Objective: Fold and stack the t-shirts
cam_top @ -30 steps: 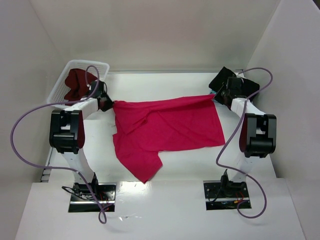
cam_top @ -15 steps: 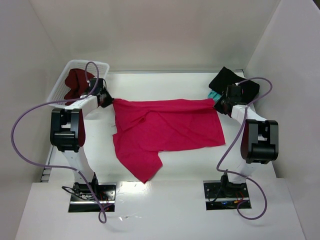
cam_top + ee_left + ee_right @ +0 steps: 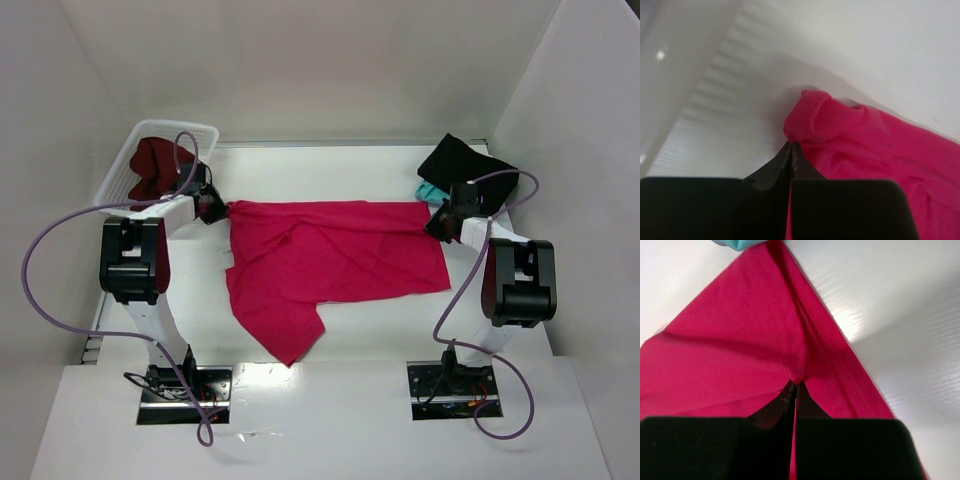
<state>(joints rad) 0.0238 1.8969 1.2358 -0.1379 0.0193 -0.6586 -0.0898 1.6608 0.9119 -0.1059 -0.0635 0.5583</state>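
The crimson-pink t-shirt (image 3: pixel 330 255) lies spread across the table's middle, its lower part folded into a point near the front. My left gripper (image 3: pixel 218 207) is shut on its far left corner (image 3: pixel 812 112). My right gripper (image 3: pixel 437 222) is shut on its far right corner (image 3: pixel 790 340). The dark maroon t-shirt (image 3: pixel 150 165) sits in the white basket (image 3: pixel 205 131). The black t-shirt (image 3: pixel 462 160) lies at the back right on the teal t-shirt (image 3: pixel 427 191), of which only an edge shows; the teal edge also shows in the right wrist view (image 3: pixel 735 244).
The basket stands at the back left corner, right behind my left gripper. White walls (image 3: pixel 560 120) close the table on the left, back and right. Purple cables (image 3: pixel 40 260) loop beside both arms.
Only the right gripper has moved a little toward the near side with the shirt's far edge. It has gone away from the black shirt, uncovering the teal edge. The shirt's far edge now lies straighter.
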